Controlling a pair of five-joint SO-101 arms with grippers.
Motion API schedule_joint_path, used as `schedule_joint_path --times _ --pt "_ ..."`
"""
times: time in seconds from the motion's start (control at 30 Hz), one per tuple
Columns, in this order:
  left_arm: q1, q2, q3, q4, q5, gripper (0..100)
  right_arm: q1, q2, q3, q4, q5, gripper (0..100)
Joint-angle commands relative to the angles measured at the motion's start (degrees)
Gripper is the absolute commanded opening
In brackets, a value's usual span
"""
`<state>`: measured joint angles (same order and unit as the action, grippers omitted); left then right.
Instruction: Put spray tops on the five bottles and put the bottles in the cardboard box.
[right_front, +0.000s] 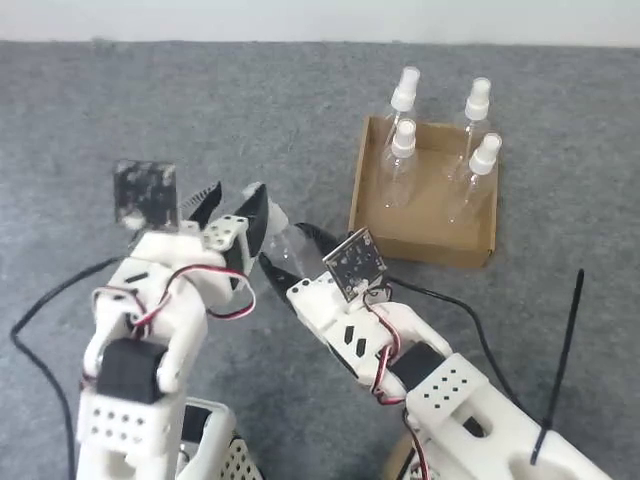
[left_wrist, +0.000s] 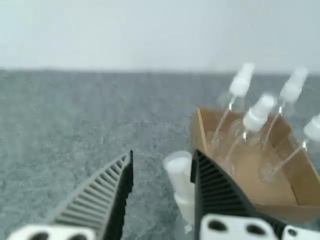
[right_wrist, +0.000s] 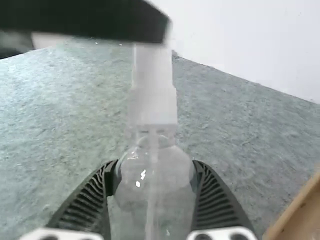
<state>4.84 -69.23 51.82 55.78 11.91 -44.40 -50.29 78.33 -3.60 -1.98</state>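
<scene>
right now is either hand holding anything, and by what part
The right hand grips the clear bottle by its rounded body, below the spray top. The left hand is open, holding nothing.

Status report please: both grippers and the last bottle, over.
Right gripper shut on last bottle. Left gripper open around its spray top. Four topped bottles stand in cardboard box. Left gripper may hinder the move.

Grey carpeted table, cardboard box standing on it towards the far edge
</scene>
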Motion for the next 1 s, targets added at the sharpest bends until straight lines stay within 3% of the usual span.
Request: schedule_joint_path --times 0.0,0.13,0.4,0.63,0.87,0.97 --pt "-0.79 -7.82 1.8 0.35 0.62 17 5.58 -2.42 -2.46 -1.27 -0.62 0.6" --pt "-0.7 -12.84 5.14 -0.18 0.62 17 11.03 -6.99 -4.4 -0.57 -0.44 0.6" --pt "-0.7 -11.96 9.19 -4.4 0.53 17 20.26 -20.0 -9.41 12.88 -0.62 0.6" --pt "-0.18 -10.11 9.36 -4.57 -0.97 17 32.92 -17.63 -12.22 13.41 -0.79 0.6" --pt "9.93 -7.91 11.03 -4.4 -9.85 17 32.13 -10.68 -22.15 15.52 -0.79 0.6" --pt "13.8 -8.18 11.65 -4.13 -11.87 17 27.03 -6.11 -30.51 22.11 -2.99 0.6"
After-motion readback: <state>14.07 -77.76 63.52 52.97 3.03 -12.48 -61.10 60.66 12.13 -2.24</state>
